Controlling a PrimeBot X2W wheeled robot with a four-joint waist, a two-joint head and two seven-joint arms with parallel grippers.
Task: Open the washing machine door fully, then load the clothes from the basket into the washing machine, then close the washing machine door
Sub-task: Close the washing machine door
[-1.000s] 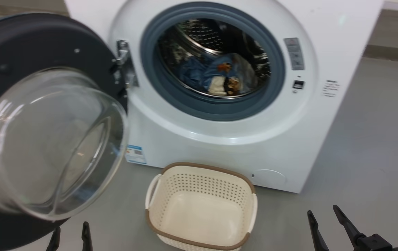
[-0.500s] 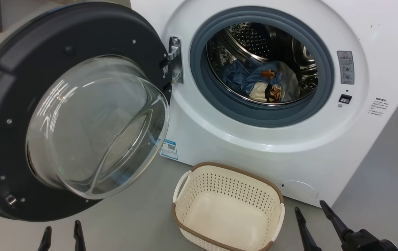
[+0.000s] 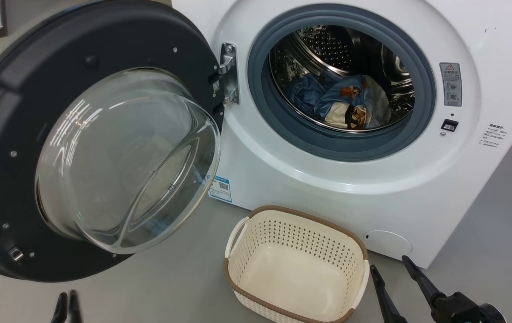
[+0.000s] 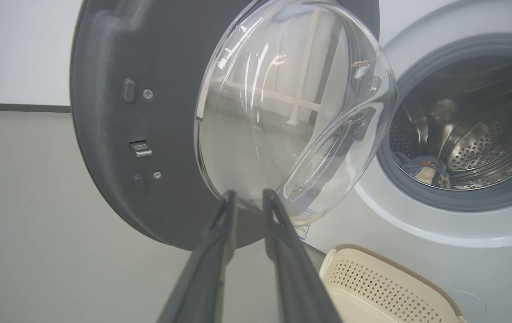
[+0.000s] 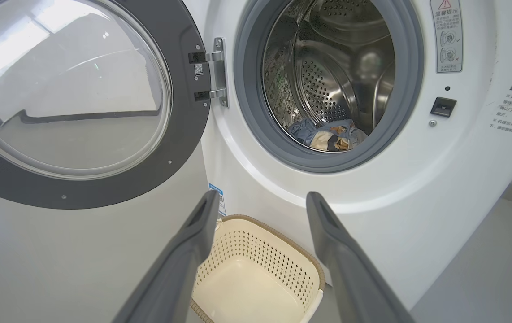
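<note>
Since the clothes (image 3: 343,105) already lie in the drum of the washing machine (image 3: 283,179) and the basket (image 3: 296,240) stands empty on the floor before it, the step in hand is, I judge, to close the washing machine door (image 3: 9,112), which hangs wide open at the left. The left claw (image 3: 68,294), low below the door, has only a narrow gap and holds nothing. The right claw (image 3: 388,262) is wide apart, empty, beside the basket. It is better to push on the dark rim, not the glass, following the hinge arc until the latch catches.
</note>
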